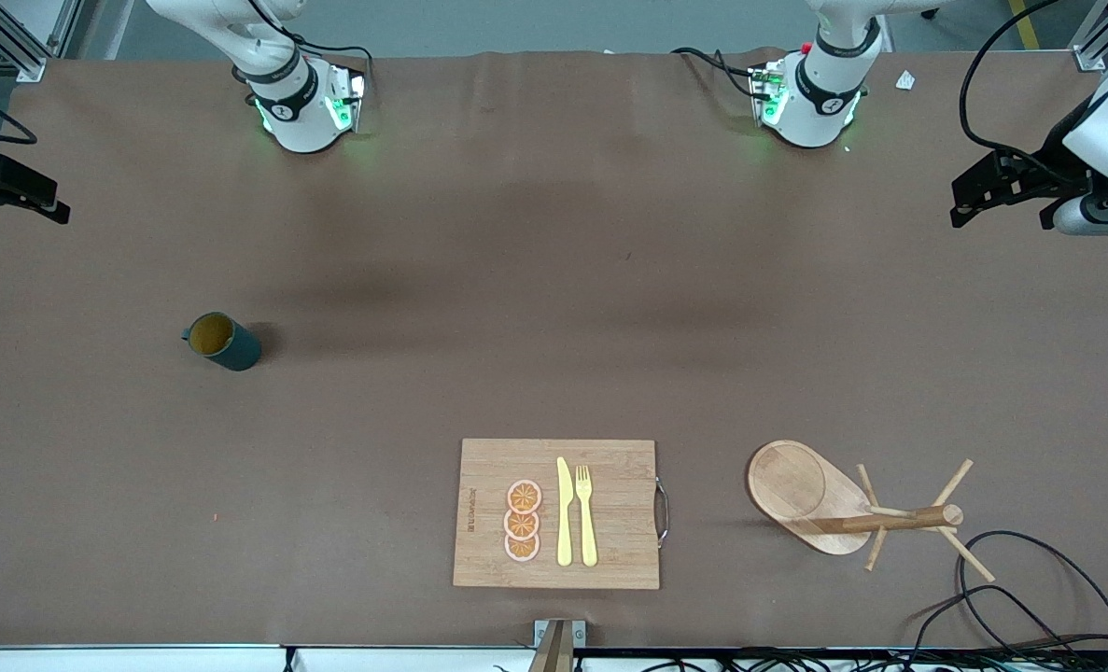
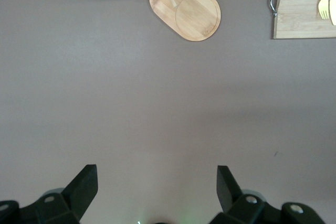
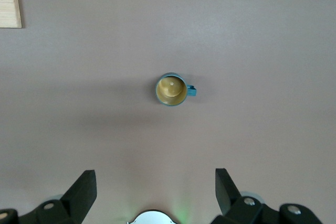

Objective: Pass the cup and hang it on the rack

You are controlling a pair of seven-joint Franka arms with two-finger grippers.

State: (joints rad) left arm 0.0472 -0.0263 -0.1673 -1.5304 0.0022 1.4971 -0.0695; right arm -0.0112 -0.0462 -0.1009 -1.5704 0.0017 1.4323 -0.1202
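Standing upright on the brown surface (image 1: 554,280), the cup (image 1: 224,341) sits toward the right arm's end, open mouth up and its small handle turned toward that end's edge; nothing touches it, and it is well apart from everything else. The rack (image 1: 829,499) stands toward the left arm's end, nearer to the front camera than the cup; its oval base rests flat, the post rises from one end of the base, and thin pegs splay out around the post's top. A bamboo cutting board (image 1: 610,560) lies between the two along the near edge, carrying three orange slices (image 1: 523,521) in a row, with a yellow knife (image 1: 564,513) and a yellow fork (image 1: 586,513) just beside them; black cables (image 1: 1030,597) loop near the rack. The right end effector (image 3: 155,187) hangs high over the surface with its fingers spread wide, gripping nothing, the cup in its wrist view; the left end effector (image 2: 157,184) hangs likewise over bare surface, fingers wide apart and empty, with the rack's base at the edge of its wrist view.
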